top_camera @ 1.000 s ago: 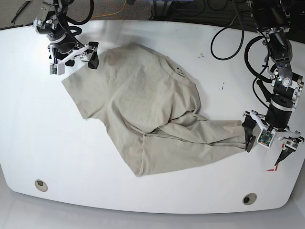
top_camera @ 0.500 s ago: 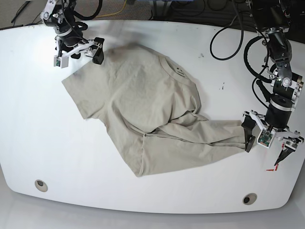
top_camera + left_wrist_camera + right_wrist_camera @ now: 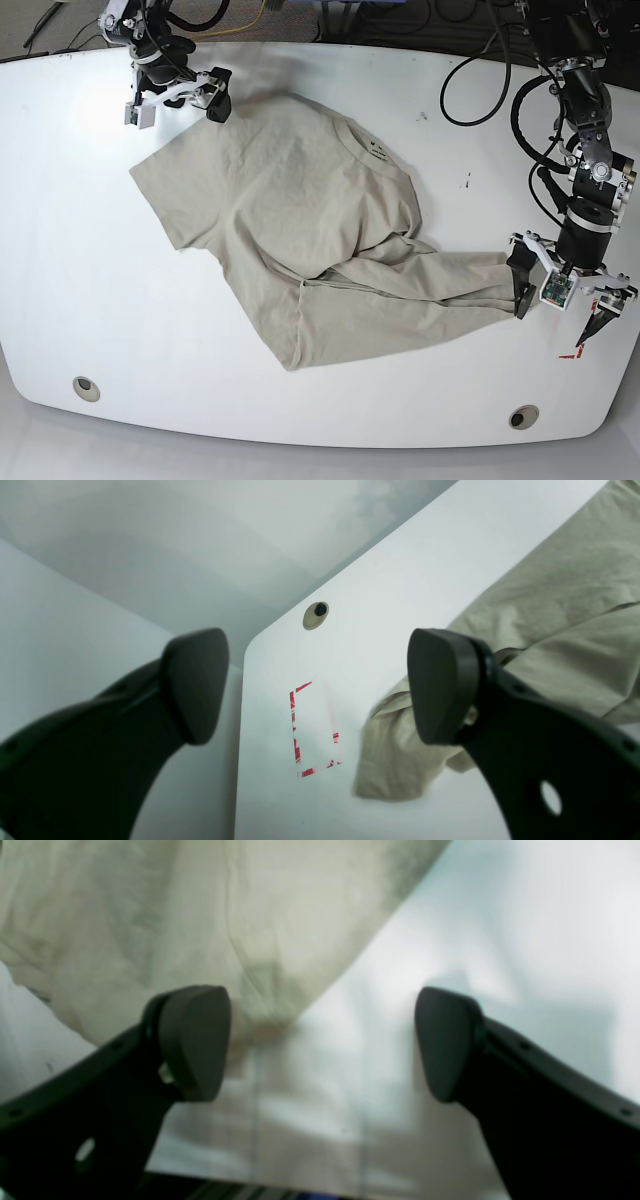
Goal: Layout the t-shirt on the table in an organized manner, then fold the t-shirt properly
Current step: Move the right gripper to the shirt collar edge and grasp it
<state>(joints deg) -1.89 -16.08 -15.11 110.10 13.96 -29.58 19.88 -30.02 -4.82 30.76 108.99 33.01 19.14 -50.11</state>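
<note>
Left gripper [image 3: 562, 291] raised well above the desk [image 3: 330, 420], jaws spread wide, nothing between them. Stretched-out end of the t-shirt [image 3: 290, 230] just past one left finger [image 3: 440, 685] (hard to tell whether the cloth touches its inner side or not). Red tape rectangle [image 3: 314, 728] straight ahead in the gap between the left jaws, a round grommet hole [image 3: 315, 615] farther out beyond it, desk edge under the other left finger.

Right gripper [image 3: 180, 92] raised above the desk's far side, jaws likewise wide apart and empty. Shoulder edge of the t-shirt beyond one right finger [image 3: 195, 1040] in the right wrist view (blurred there), bare white desk ahead of the other.

T-shirt spread flat and wrinkled across the middle of the desk, collar toward the far edge, one sleeve splayed on the right gripper's side, lower part bunched and drawn out into a long fold reaching toward the left jaws. Second grommet hole [image 3: 86, 387] near the front corner, well away from both.
</note>
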